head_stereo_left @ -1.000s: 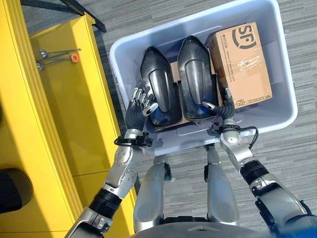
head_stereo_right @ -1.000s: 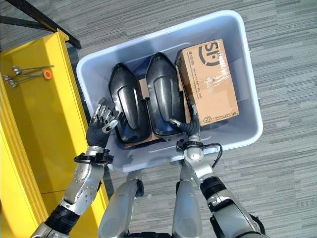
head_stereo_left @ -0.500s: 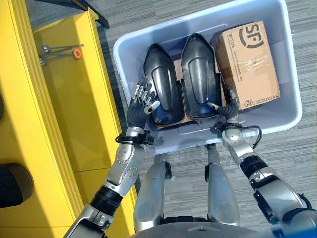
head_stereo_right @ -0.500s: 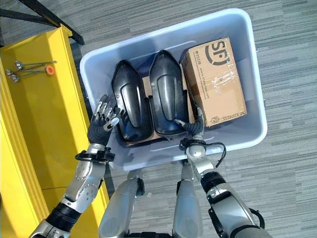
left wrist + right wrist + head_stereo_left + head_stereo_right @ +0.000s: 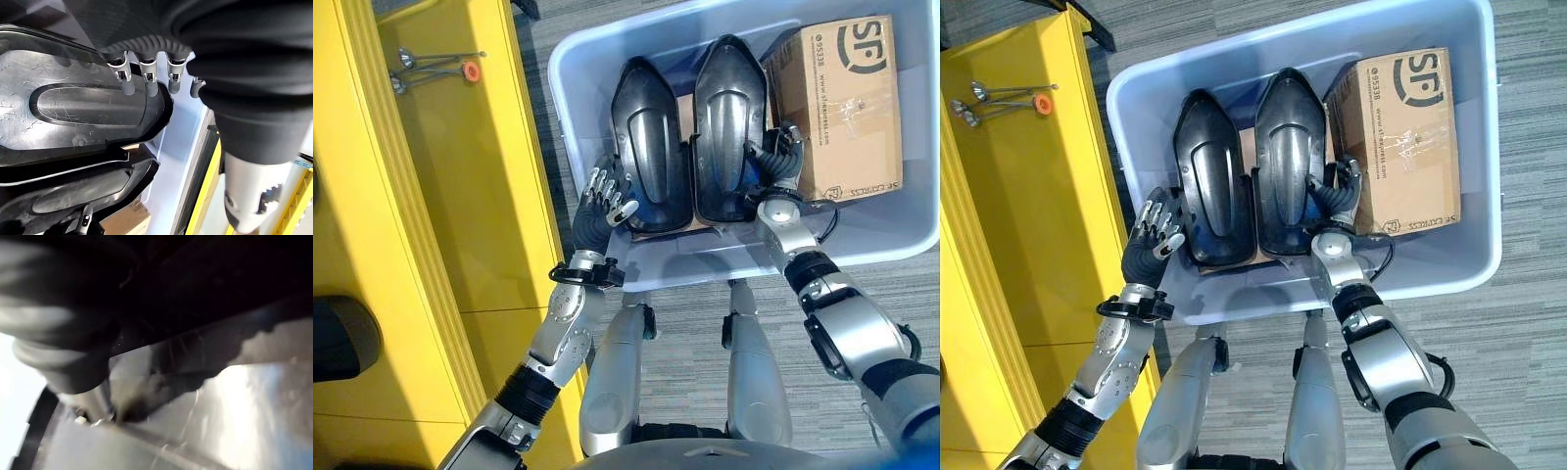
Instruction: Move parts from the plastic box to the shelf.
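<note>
1. Nearest the robot, the plastic box [image 5: 1185, 305] sits on grey carpet [image 5: 1489, 372] with its near wall facing the robot, and both hands reach over that wall.
2. The left hand [image 5: 1153, 238] is just inside the box's near left corner, fingers [image 5: 126, 84] straight and slightly spread. Their tips lie against the outer edge of the left black part [image 5: 1212, 188]. Nothing is gripped.
3. The right hand [image 5: 1334, 199] sits deeper in the box, wedged in the narrow gap between the right black part [image 5: 1283, 157] and the cardboard box [image 5: 1400, 137]. Its fingers curve toward the part's right edge. They are just starting to close and have not yet closed on it; the right wrist view is too dark and smeared to read.
4. The two black parts lie side by side, long, moulded and pointed at the far end, touching each other along their length. They rest on a flat piece of brown cardboard [image 5: 651, 233] that peeks out at their near ends.
5. The cardboard box fills the right side of the plastic box, just beside the right part.
6. To the left, the yellow shelf [image 5: 1028, 245] stands close alongside the plastic box.
7. Farthest off on the shelf lie a few thin metal rods with an orange ring [image 5: 1040, 103].
</note>
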You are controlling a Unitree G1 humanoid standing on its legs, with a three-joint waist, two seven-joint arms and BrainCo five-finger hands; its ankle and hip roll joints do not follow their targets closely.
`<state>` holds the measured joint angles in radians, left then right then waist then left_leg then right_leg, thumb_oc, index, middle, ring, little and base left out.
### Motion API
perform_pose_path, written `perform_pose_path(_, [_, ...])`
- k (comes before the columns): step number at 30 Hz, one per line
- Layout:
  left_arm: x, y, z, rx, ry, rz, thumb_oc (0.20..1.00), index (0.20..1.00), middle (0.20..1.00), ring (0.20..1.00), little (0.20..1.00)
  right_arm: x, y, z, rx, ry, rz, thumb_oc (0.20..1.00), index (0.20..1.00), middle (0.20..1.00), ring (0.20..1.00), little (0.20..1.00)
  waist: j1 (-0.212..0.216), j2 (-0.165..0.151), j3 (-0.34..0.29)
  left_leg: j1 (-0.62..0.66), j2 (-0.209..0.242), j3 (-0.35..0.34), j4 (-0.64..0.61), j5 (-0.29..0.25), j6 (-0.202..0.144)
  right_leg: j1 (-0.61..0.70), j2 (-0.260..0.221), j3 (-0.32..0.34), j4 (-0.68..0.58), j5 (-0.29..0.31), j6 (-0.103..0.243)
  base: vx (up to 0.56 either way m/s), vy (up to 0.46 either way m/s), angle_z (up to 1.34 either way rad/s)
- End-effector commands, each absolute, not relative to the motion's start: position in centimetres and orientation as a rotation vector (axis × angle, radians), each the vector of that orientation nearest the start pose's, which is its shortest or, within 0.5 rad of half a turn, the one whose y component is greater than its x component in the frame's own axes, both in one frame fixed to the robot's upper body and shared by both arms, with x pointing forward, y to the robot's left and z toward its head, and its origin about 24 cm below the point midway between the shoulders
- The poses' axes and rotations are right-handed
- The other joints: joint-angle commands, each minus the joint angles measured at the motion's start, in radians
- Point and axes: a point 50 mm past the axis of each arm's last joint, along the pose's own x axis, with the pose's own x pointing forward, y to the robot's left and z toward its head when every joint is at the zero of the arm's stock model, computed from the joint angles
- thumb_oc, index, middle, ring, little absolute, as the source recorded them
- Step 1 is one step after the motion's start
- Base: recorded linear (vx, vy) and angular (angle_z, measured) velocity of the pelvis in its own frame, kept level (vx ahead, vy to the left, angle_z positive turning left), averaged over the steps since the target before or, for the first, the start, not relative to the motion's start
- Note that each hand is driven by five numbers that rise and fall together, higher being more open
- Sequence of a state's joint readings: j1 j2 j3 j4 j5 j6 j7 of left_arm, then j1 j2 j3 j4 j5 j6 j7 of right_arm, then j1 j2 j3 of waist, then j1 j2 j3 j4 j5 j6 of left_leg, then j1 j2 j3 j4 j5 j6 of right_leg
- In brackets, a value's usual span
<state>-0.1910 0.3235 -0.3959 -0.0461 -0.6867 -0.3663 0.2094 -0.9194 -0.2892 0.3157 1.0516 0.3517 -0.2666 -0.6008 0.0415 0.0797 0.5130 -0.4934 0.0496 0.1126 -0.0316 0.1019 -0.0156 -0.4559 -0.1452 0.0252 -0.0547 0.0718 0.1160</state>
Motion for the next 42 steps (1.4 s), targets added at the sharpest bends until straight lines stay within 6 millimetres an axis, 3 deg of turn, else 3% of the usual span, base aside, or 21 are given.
perform_pose_path(1, [26.4,12.4,13.4,-0.485,-0.463,-0.216,1.000,1.000,1.000,1.000,1.000,39.3,-18.4,11.2,-0.165,-0.082,-0.450,0.200,0.200,0.200,0.200,0.200,0.004,0.005,-0.005,0.038,0.047,-0.017,0.073,-0.048,-0.077,-0.069,-0.044,-0.011,0.106,0.059,0.029,0.00,0.022,0.09])
perform_pose_path(10, [26.4,12.4,13.4,-0.485,-0.464,-0.226,1.000,1.000,1.000,1.000,1.000,38.3,-19.9,7.8,-0.231,0.070,-0.466,0.200,0.200,0.200,0.200,0.200,0.008,0.005,-0.017,0.065,0.045,-0.021,0.064,-0.049,-0.077,-0.043,-0.047,-0.016,0.101,0.055,0.028,0.00,0.005,0.01])
perform_pose_path(11, [26.4,12.3,13.3,-0.488,-0.461,-0.240,1.000,1.000,1.000,1.000,1.000,37.8,-21.0,7.1,-0.226,0.093,-0.488,0.200,0.200,0.200,0.200,0.200,0.005,0.001,-0.032,0.089,0.045,-0.021,0.055,-0.049,-0.079,-0.017,-0.050,-0.021,0.093,0.054,0.031,0.00,0.000,0.00])
perform_pose_path(14, [26.4,12.4,13.0,-0.486,-0.452,-0.240,1.000,1.000,1.000,1.000,1.000,37.6,-21.6,7.2,-0.211,0.074,-0.495,0.200,0.200,0.200,0.200,0.200,0.002,-0.004,-0.048,0.109,0.047,-0.023,0.044,-0.044,-0.080,0.002,-0.052,-0.022,0.084,0.059,0.031,0.02,0.008,0.04])
perform_pose_path(21, [26.5,13.3,12.1,-0.467,-0.427,-0.211,1.000,1.000,1.000,1.000,1.000,36.9,-20.8,10.7,-0.145,-0.183,-0.403,0.200,0.200,0.200,0.200,0.200,-0.025,-0.033,-0.095,0.169,0.057,-0.021,0.017,-0.042,-0.084,0.050,-0.049,-0.022,0.068,0.063,0.032,0.01,-0.005,0.00])
perform_pose_path(23, [26.5,13.8,11.8,-0.454,-0.417,-0.195,1.000,1.000,1.000,1.000,1.000,35.9,-20.2,13.0,-0.134,-0.337,-0.359,0.200,0.200,0.200,0.200,0.200,-0.035,-0.044,-0.120,0.204,0.063,-0.017,-0.001,-0.043,-0.086,0.081,-0.047,-0.022,0.051,0.061,0.035,0.05,-0.026,-0.03])
perform_pose_path(29, [26.6,15.0,11.5,-0.408,-0.416,-0.168,1.000,1.000,1.000,1.000,1.000,33.1,-19.7,16.2,-0.101,-0.564,-0.294,0.200,0.200,0.200,0.200,0.200,-0.061,-0.066,-0.180,0.260,0.077,-0.003,-0.025,-0.038,-0.089,0.121,-0.040,-0.017,0.027,0.066,0.040,0.04,-0.031,-0.10])
perform_pose_path(33, [26.3,15.8,11.0,-0.396,-0.398,-0.152,1.000,1.000,1.000,1.000,1.000,31.4,-19.4,16.1,-0.090,-0.606,-0.237,0.200,0.200,0.200,0.200,0.200,-0.070,-0.076,-0.201,0.287,0.082,0.003,-0.030,-0.040,-0.091,0.142,-0.034,-0.012,0.025,0.061,0.040,0.05,-0.039,-0.08])
perform_pose_path(36, [25.5,17.3,10.2,-0.372,-0.378,-0.121,1.000,1.000,1.000,1.000,1.000,28.6,-19.4,16.2,0.048,-0.653,-0.121,0.200,0.200,0.200,0.200,0.200,-0.086,-0.082,-0.250,0.346,0.107,0.014,-0.041,-0.037,-0.101,0.187,-0.018,-0.010,0.021,0.049,0.038,0.08,-0.069,-0.03])
perform_pose_path(40, [24.8,18.3,9.3,-0.362,-0.351,-0.095,1.000,1.000,1.000,1.000,1.000,27.4,-19.6,15.5,0.071,-0.635,-0.075,0.200,0.200,0.200,0.200,0.200,-0.092,-0.080,-0.284,0.394,0.128,0.023,-0.044,-0.039,-0.109,0.226,-0.006,-0.011,0.030,0.025,0.032,0.07,-0.057,-0.18])
perform_pose_path(42, [24.0,19.1,8.3,-0.366,-0.313,-0.076,1.000,1.000,1.000,1.000,1.000,26.4,-19.4,14.9,0.133,-0.605,-0.010,0.200,0.200,0.200,0.200,0.200,-0.093,-0.068,-0.327,0.457,0.157,0.022,-0.041,-0.035,-0.117,0.268,0.017,-0.017,0.096,-0.034,0.012,0.10,-0.110,-0.10])
